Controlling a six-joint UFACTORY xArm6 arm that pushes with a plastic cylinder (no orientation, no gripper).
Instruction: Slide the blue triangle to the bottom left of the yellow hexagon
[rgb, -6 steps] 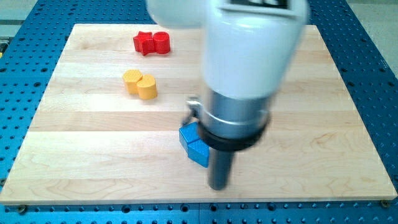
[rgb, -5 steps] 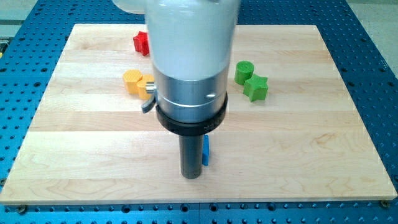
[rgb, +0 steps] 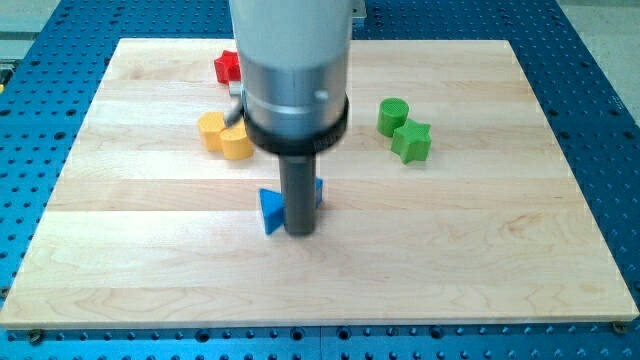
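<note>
My tip (rgb: 300, 232) rests on the board just below the middle of the view. It stands in front of the blue blocks and hides most of them. A blue triangle (rgb: 271, 209) shows at the rod's left, touching it. A sliver of another blue block (rgb: 319, 194) shows at the rod's right. The yellow hexagon (rgb: 212, 129) lies up and to the left, touching a yellow cylinder (rgb: 236, 144) whose right side the arm covers. The blue triangle lies below and to the right of the yellow pair, apart from it.
A red block (rgb: 227, 67) sits near the view's top, partly hidden by the arm. A green cylinder (rgb: 393, 116) and a green star (rgb: 411, 141) sit together at the right. The wooden board (rgb: 500, 250) lies on a blue perforated table.
The arm and tip have moved left and up the view. The blue blocks have moved with them, up and to the left, closer to the yellow pair.
</note>
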